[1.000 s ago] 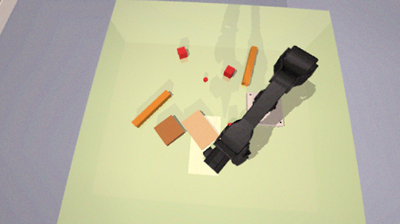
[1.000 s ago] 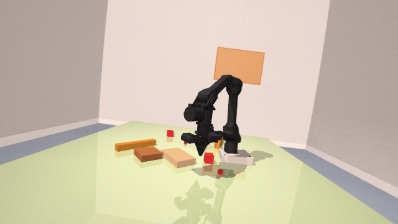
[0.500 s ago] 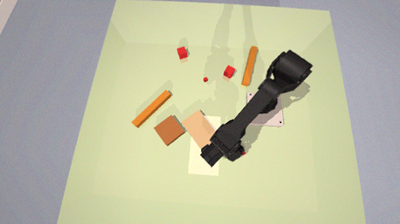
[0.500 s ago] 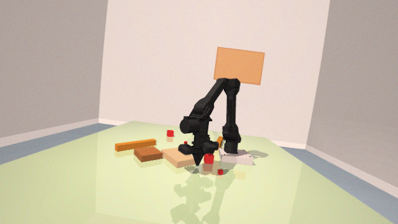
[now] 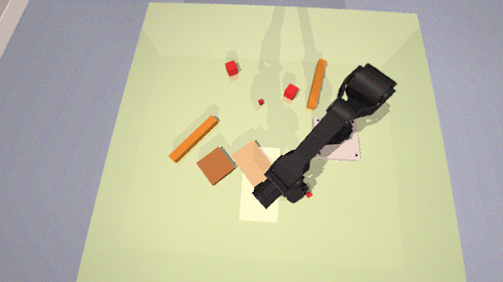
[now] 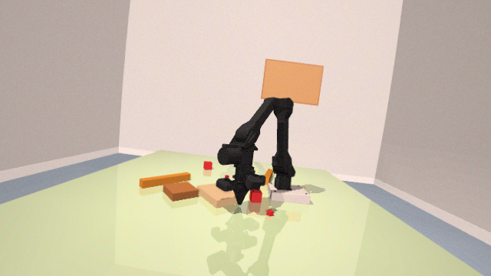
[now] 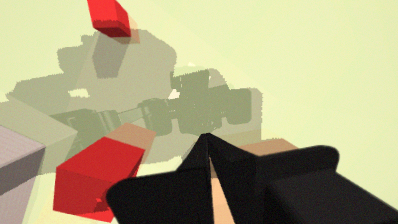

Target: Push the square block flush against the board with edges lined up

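Observation:
The square block point(image 5: 216, 166) point(image 6: 179, 192) is brown and lies flat left of the board. The board point(image 5: 249, 157) point(image 6: 215, 195) is light tan and lies flat; part of it is under the arm in the top view, and a little shows behind the fingers in the wrist view. Block and board are corner by corner, with no whole side together; whether the corners touch is unclear. My gripper point(image 6: 239, 203) point(image 7: 205, 137) is shut and empty, tip down, near the board's right end. Its fingertips are hidden in the top view. Contact with the board is unclear.
A red cube point(image 6: 255, 195) point(image 7: 97, 167) stands right beside the gripper, with a small red cube point(image 5: 309, 195) point(image 6: 270, 212) farther right. An orange bar point(image 5: 193, 138) point(image 6: 165, 180) lies behind the block. Another orange bar point(image 5: 317, 85) and more red cubes lie farther back, near the robot base point(image 5: 348, 151).

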Robot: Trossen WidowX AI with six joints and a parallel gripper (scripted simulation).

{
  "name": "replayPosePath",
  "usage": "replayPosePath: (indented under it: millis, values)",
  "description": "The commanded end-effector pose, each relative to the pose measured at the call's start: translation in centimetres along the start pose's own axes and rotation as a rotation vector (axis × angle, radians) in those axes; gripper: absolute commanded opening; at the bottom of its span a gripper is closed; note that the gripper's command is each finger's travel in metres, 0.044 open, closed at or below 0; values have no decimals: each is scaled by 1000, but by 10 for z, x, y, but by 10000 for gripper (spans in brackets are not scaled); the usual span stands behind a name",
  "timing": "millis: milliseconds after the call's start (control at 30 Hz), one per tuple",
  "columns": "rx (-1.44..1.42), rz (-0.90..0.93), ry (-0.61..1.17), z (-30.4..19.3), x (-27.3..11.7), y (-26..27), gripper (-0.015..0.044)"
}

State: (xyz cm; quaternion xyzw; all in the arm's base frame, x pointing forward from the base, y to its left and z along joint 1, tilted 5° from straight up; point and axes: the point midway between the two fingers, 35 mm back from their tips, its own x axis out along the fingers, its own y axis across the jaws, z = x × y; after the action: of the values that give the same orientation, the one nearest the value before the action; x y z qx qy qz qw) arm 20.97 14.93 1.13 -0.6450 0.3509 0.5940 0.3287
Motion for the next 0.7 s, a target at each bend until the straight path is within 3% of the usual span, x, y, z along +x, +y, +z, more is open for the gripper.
replayPosePath:
  millis: [0, 667]
  values:
    - [-4, -4, 3, -4, 0, -1, 0]
    - [-4, -4, 4, -18, 0, -3, 0]
